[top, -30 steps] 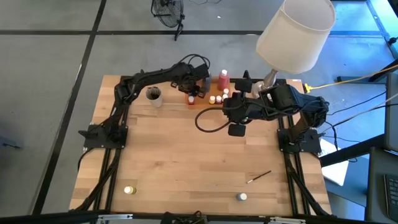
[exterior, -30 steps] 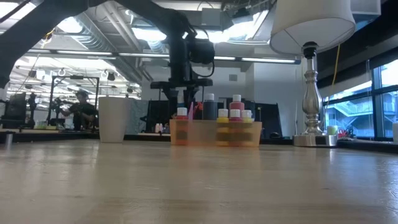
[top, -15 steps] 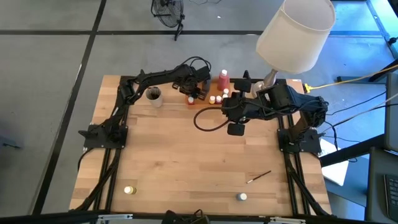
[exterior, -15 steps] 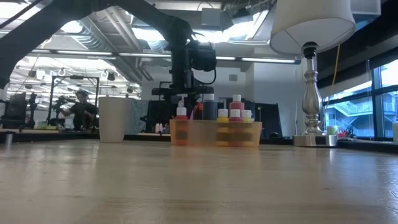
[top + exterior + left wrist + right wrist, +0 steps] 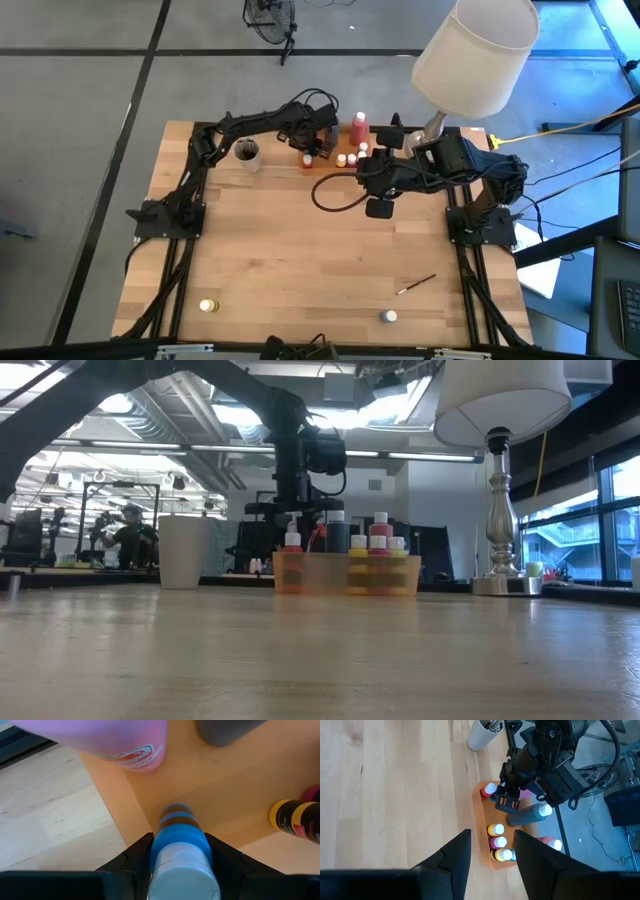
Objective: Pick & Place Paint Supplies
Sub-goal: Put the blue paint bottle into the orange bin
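An orange tray (image 5: 318, 164) sits near the table's far edge. It holds a pink bottle (image 5: 359, 126), a grey bottle (image 5: 532, 813) and small pots (image 5: 347, 158). My left gripper (image 5: 309, 150) reaches down into the tray's left end, shut on a small blue-lidded pot (image 5: 180, 855). A second pink bottle (image 5: 120, 742) stands just beyond it. My right gripper (image 5: 492, 860) hovers open above the table, in front of the tray. A yellow-lidded pot (image 5: 207, 305), a white-lidded pot (image 5: 389, 316) and a thin brush (image 5: 416, 284) lie near the table's near edge. My left gripper pinches the small pot by its blue lid (image 5: 172, 842), one finger (image 5: 137, 860) on each side. It comes from above, pointing down. The pot is upright, its lower end (image 5: 176, 815) at the tray floor near the tray's wall. Whether it rests there I cannot tell.
A beige cup (image 5: 247, 153) holding brushes stands left of the tray. A lamp (image 5: 475, 50) rises at the table's far right corner. A black cable loop (image 5: 335, 195) hangs from my right arm. Bare wood stretches across the table's middle.
My left gripper has sunk a little toward the tray's left end and then kept still.
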